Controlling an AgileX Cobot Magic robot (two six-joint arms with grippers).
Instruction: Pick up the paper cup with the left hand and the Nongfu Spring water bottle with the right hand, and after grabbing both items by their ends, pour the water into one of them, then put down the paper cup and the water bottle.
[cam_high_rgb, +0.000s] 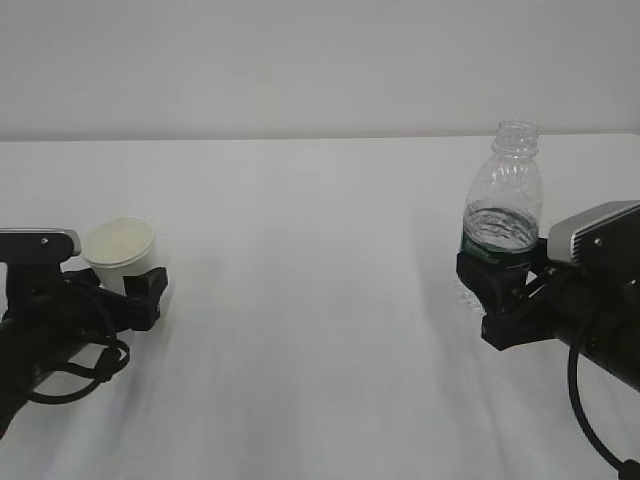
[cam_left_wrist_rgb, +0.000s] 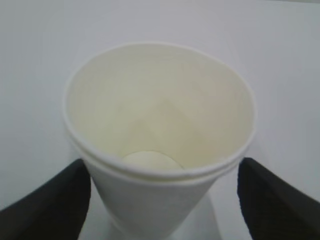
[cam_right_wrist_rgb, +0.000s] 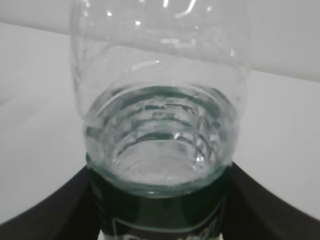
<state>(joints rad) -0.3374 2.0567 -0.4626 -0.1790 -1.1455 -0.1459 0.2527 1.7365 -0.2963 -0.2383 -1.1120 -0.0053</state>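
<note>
The left hand (cam_high_rgb: 140, 290) brackets the upright paper cup (cam_high_rgb: 122, 250) low on the desk (cam_high_rgb: 320, 300), jaws spread wide, contact unclear. The right hand (cam_high_rgb: 505, 290) clasps the uncapped Nongfu Spring water bottle (cam_high_rgb: 503, 215) by its label band (lifted, apparently). Nothing stands between them.

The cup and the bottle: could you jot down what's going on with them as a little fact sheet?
Paper cup: paper cup upright, empty, between the left hand fingers
Left grip: fingers at the cup's sides; contact unclear
Bottle: Nongfu Spring water bottle upright, uncapped, partly filled
Right grip: right hand fingers clamp the green label band
Surface: white table
</note>
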